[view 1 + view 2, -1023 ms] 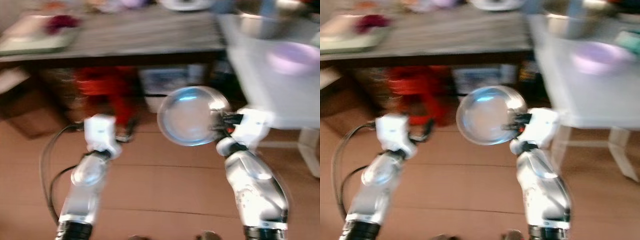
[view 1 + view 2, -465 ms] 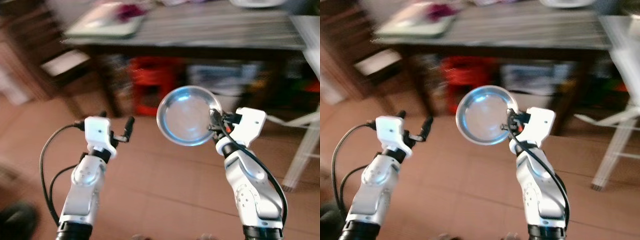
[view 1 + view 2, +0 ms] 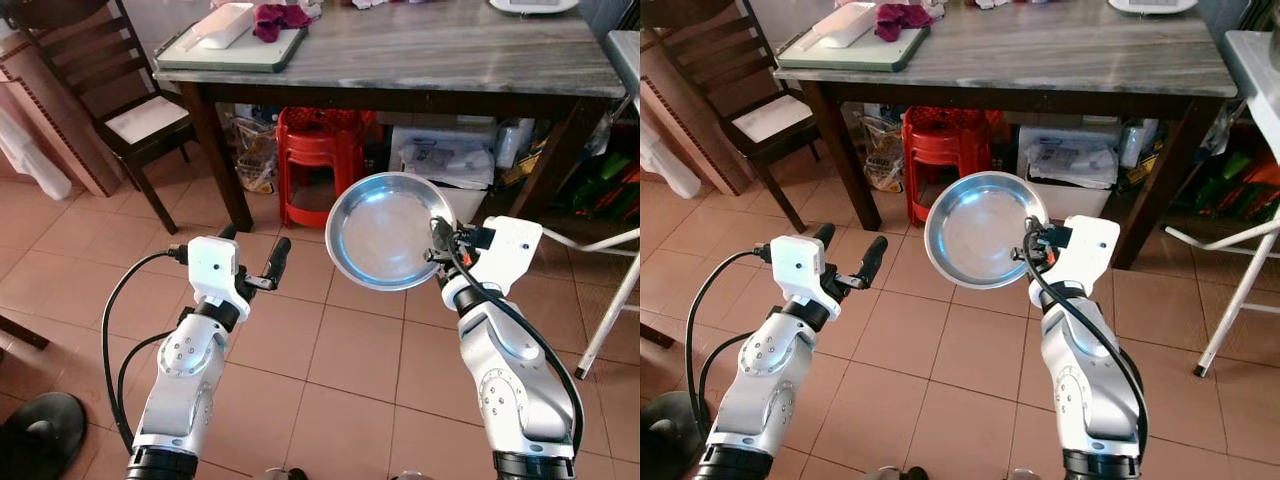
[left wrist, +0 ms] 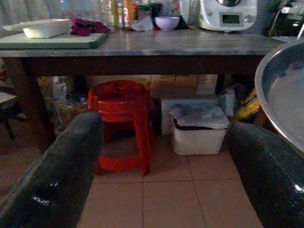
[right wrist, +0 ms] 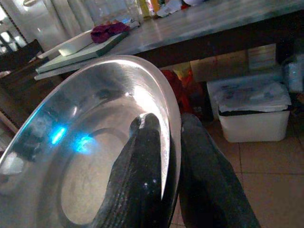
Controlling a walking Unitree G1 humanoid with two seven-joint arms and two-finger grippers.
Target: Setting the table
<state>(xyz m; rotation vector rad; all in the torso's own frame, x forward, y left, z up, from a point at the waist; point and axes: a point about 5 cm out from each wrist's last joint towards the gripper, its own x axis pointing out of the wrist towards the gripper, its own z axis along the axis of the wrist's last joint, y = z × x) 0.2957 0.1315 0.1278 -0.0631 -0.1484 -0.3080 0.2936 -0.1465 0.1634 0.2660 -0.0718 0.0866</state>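
Right gripper: our right gripper (image 5: 164, 156) is closed on the rim of the steel plate (image 3: 388, 230), one finger inside the rim and one outside, as the right wrist view shows.
Steel plate: it is in the air before us, tilted with its hollow toward the head camera, above the tiled floor (image 3: 330, 350) and short of the table (image 3: 450, 50).
Left gripper: our left gripper (image 3: 250, 265) is held up at about the same height, its fingers (image 4: 61, 175) wide apart with nothing between them.
Table: a dark-legged table with a grey stone-look top; at its near left corner lie a green tray (image 3: 232, 48) with a white dish (image 3: 222, 24) and a dark red cloth (image 3: 278, 16). A wooden chair (image 3: 110, 90) is at that end, and a red stool (image 3: 320, 160) and a white bin (image 3: 455, 165) are under the table.
Done so far: we judge that the plate is picked up and we face the table.
Left to do: to come near, to put the plate on the free part of the top, then to let go. No place is laid yet on the part of the top we see.
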